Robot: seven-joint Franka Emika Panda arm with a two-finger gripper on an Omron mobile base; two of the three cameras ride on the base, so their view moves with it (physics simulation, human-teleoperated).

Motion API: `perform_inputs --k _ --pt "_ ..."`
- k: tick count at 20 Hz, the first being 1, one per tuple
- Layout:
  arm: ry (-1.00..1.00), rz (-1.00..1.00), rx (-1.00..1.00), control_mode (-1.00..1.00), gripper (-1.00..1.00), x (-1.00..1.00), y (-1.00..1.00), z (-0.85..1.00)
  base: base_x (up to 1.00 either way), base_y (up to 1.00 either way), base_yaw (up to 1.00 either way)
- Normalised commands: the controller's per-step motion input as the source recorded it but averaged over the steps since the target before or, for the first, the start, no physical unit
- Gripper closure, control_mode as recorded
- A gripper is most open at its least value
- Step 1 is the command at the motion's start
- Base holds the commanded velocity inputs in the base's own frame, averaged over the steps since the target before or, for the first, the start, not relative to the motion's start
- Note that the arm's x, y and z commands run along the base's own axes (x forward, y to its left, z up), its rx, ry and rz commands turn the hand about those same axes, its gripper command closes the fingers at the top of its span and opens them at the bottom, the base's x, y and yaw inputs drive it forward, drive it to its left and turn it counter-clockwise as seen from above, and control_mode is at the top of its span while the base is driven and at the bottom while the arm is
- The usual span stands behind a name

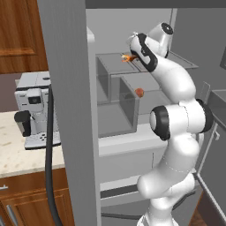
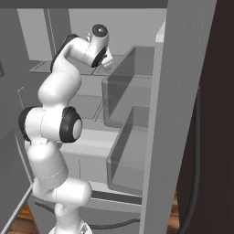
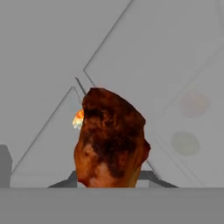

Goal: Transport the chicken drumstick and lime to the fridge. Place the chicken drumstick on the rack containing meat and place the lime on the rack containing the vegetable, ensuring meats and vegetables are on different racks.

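Mid-delivery of chicken drumstick to fridge: clamped in tool, held over upper rack, just beside meat. Vegetable one rack lower. Next, by judgement: lower, release beside meat, then back away.

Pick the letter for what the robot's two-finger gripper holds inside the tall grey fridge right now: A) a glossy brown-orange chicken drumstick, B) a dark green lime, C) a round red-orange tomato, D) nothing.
A: in the hand view the glossy brown-orange chicken drumstick rises right between the tips of the gripper, shut on it.
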Motion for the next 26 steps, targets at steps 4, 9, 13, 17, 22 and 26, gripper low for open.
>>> perform_inputs --k 4,9,13,17,22,26 --pt "0.02 0.00 0.00 -1.00 1.00 -0.25 -0.17 -0.60 0.00 0.00 0.00" --pt "-0.03 0.00 0.00 -1.00 1.00 -0.65 -0.20 -0.69 0.00 0.00 0.00" --pt "-0.04 0.00 0.00 -1.00 1.00 -0.67 -0.17 -0.71 0.00 0.00 0.00" --pt "-0.05 0.03 0.00 -1.00 1.00 -0.15 -0.07 -0.68 0.00 0.00 0.00" --pt "-0.13 0.01 0.00 -1.00 1.00 0.70 0.00 -0.08 0.00 0.00 0.00" --pt "-0.03 0.00 0.00 -1.00 1.00 0.69 0.00 0.10 0.00 0.00 0.00"
